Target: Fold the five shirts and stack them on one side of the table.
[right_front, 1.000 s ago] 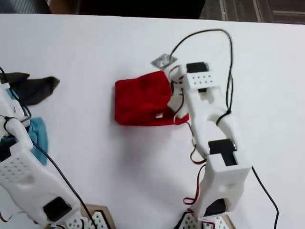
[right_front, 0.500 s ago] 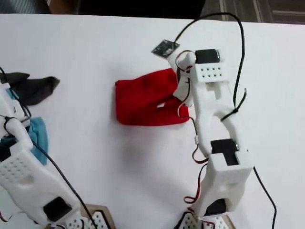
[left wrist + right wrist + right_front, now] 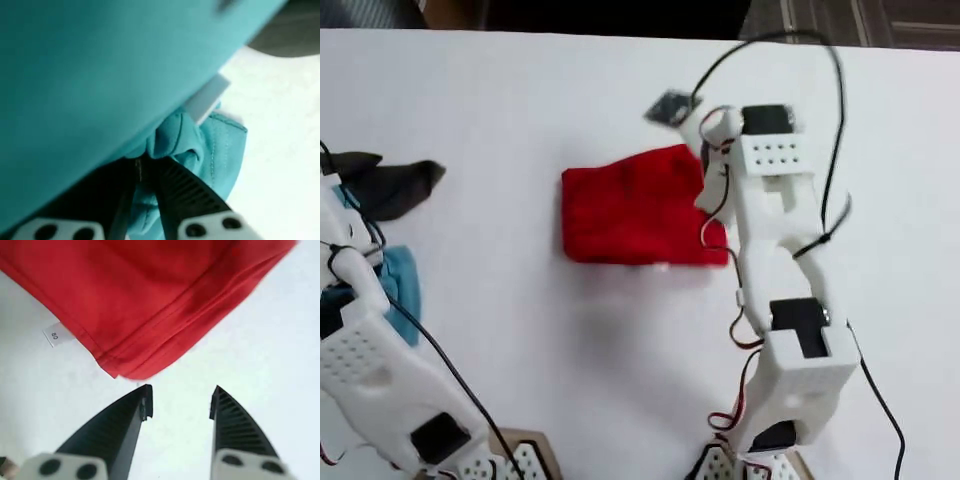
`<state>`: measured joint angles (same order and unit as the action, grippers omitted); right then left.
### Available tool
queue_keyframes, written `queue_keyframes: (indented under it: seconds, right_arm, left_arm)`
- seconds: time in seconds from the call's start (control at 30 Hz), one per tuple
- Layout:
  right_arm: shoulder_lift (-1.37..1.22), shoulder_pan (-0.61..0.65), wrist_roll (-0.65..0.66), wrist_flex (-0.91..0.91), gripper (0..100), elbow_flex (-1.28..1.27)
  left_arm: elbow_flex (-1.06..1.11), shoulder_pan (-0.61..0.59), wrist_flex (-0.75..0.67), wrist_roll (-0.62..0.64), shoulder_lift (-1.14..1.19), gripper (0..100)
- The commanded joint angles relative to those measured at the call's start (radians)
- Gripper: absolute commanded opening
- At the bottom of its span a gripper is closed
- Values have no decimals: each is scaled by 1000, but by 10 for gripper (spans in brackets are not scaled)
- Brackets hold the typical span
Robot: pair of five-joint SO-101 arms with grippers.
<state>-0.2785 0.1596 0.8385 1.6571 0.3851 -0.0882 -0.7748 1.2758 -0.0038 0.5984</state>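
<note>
Red shirt [image 3: 635, 215]: we are finding it lying folded near the middle of the white table [image 3: 520, 90]. Right gripper [image 3: 180, 395]: we are seeing it hanging just beside the shirt's hemmed corner, its fingers spread and holding nothing. Left gripper [image 3: 147, 162]: we are seeing it at the table's left edge, pinching a bunch of the teal shirt [image 3: 220, 150]. Dark shirt [image 3: 390, 185]: we are noting it lying crumpled just beyond the teal one.

White blocky plastic arms [image 3: 780, 230] with dotted hole grids, black servo motor [image 3: 803, 322] behind right gripper [image 3: 180, 396], ribbed black tapered fingers [image 3: 116, 425], looping black cable [image 3: 842, 90], red wires [image 3: 740, 392]
</note>
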Motion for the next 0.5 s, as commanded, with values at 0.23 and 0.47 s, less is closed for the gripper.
queue_keyframes:
  seconds: [0.23,0.47]
  right_arm:
    - [-54,139,-267,-7,30,109]
    - [-199,371,-285,-2,87,132]
  left_arm:
    - [31,6,-17,8,11,26]
    - [31,6,-17,8,11,26]
